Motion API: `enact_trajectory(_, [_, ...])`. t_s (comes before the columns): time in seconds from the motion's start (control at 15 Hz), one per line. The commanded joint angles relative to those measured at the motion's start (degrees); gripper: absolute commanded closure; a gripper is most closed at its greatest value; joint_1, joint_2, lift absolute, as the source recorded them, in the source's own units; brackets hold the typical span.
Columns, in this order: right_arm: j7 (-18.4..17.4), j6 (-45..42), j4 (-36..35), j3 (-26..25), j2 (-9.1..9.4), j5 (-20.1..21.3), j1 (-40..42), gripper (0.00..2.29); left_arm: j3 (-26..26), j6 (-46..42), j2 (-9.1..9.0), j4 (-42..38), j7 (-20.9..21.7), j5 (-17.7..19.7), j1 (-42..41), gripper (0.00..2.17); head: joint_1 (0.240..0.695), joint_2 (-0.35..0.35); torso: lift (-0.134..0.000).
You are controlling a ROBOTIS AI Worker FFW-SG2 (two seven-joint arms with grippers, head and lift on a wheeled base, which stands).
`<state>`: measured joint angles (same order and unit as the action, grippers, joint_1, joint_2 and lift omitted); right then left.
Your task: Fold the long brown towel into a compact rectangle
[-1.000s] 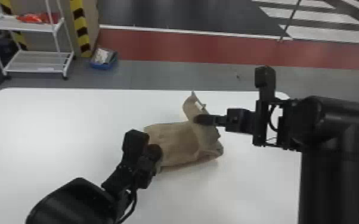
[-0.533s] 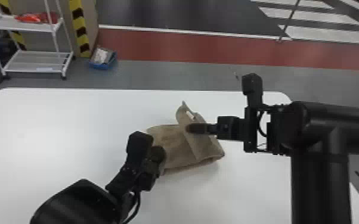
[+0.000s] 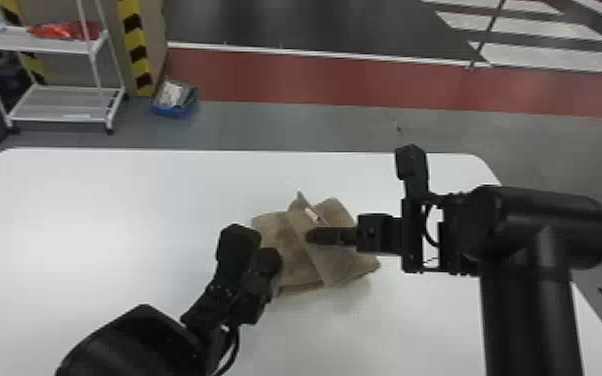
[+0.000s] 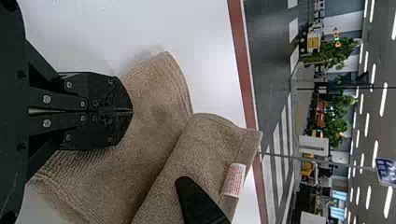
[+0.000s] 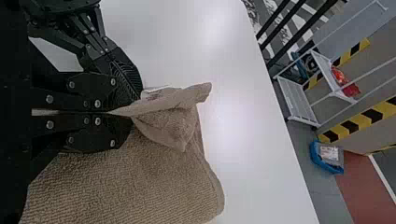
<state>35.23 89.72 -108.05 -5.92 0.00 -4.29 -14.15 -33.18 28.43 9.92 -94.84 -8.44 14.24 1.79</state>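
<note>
The brown terry towel (image 3: 292,255), partly folded, is being kept in a low bundle on the smooth white table (image 3: 115,225), its long axis being laid roughly from left to right, slightly slanted. Its turned-up flap (image 4: 205,140), with a small white label (image 4: 233,179) near the far corner, is being held across that axis, its strip being run from the far side towards the near side. The flap is being pinched by the black right gripper (image 3: 310,236), whose flat fingers are being kept closed on the cloth and pointed leftwards over the bundle. The nearer hand for this flap is thus being judged the right one.

The black left gripper (image 4: 132,111) is being held at the bundle's left, near part, its fingers being pressed together with their tips at the towel; whether cloth is being caught between them cannot be told. The left part of the bundle is being left uncovered between the two grippers, so a lay-over towards the left seems to be called for, while that end is apparently being steadied. From the right gripper's tips, the uncovered part is being presented to the left, and more folded cloth is being left below and to the right.
</note>
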Motion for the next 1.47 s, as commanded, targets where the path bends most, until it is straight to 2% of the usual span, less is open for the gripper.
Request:
enact_trajectory(0.0, [-0.1, -1.7, -0.1, -0.1, 0.05, -0.6, 0.0, 1.32, 0.0, 0.0, 0.01, 0.0, 0.0, 0.0, -0.2, 1.89, 0.695, -0.148, -0.125])
enact_trajectory(0.33, [-1.0, -6.4, 1.4, -0.4, 0.05, -0.9, 0.3, 1.32, -0.2, 0.0, -0.16, -0.1, -0.1, 0.0, -0.7, 1.89, 0.695, -0.149, -0.125])
enact_trajectory(0.6, [-1.1, -6.8, 2.4, 0.4, 0.05, -1.0, 0.6, 1.29, -0.7, 0.0, -0.16, -0.1, -0.1, 0.0, -0.7, 1.89, 0.695, -0.155, -0.125])
enact_trajectory(0.73, [-1.3, -7.7, 2.4, 0.7, 0.05, -1.3, 1.0, 0.81, -0.6, -0.2, -0.16, -0.1, -0.1, 0.0, -0.8, 1.89, 0.695, -0.154, -0.125])
enact_trajectory(0.8, [-1.2, -8.0, 2.4, 0.6, 0.05, -3.0, 1.2, 0.31, -0.7, -0.2, -0.16, -0.1, -0.1, 0.0, -0.8, 1.89, 0.695, -0.153, -0.125])
enact_trajectory(0.87, [-1.1, -8.0, 2.4, 0.0, 0.05, -4.9, 1.5, 0.0, -0.7, -0.2, -0.16, -0.1, -0.1, 0.0, -0.8, 1.89, 0.695, -0.149, -0.125])
enact_trajectory(1.07, [-0.1, -7.7, 2.3, -4.3, 0.05, -12.9, 2.4, 0.03, -0.7, -0.2, -0.16, -0.1, -0.1, 0.0, -0.8, 1.89, 0.695, -0.139, -0.125])
enact_trajectory(1.4, [1.3, -7.1, -5.4, -10.0, 0.05, -17.8, 8.7, 0.03, 0.8, -0.2, 0.28, -1.2, -0.1, 0.0, -1.2, 1.89, 0.695, -0.136, -0.125])
